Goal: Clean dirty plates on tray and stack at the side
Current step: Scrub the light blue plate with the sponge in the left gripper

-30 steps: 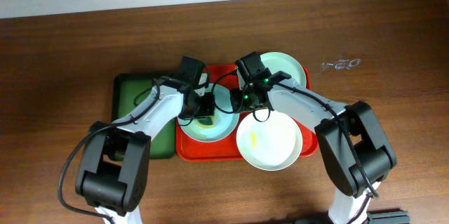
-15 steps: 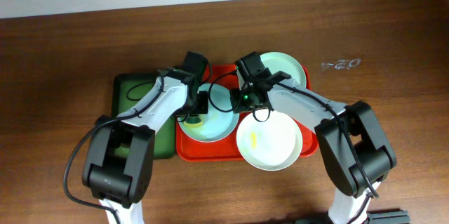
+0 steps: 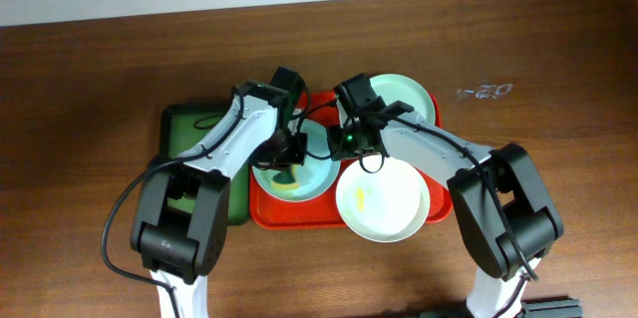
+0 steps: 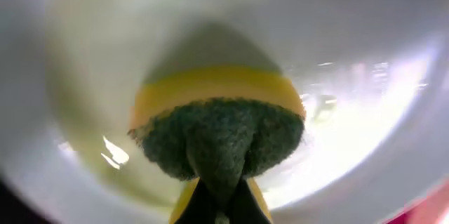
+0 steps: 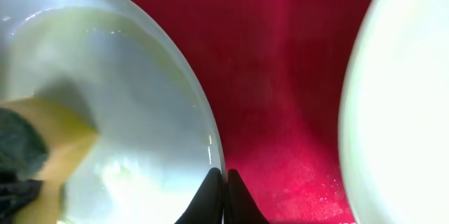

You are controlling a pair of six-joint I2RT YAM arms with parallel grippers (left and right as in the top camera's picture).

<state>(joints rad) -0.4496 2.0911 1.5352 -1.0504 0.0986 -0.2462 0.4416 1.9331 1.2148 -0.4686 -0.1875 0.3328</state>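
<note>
Overhead, the light blue plate [image 3: 317,171] sits on the red tray [image 3: 299,220]; at the left wrist, the left gripper [image 4: 223,204] grips a sponge [image 4: 217,129] pressed onto it; at the right wrist, the right gripper [image 5: 224,190] pinches its rim.

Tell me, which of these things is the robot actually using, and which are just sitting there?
In use: red tray, blue plate, sponge, left gripper, right gripper.
Lying about: mint plate, white plate, green tray, small clear item, too small to identify.
</note>
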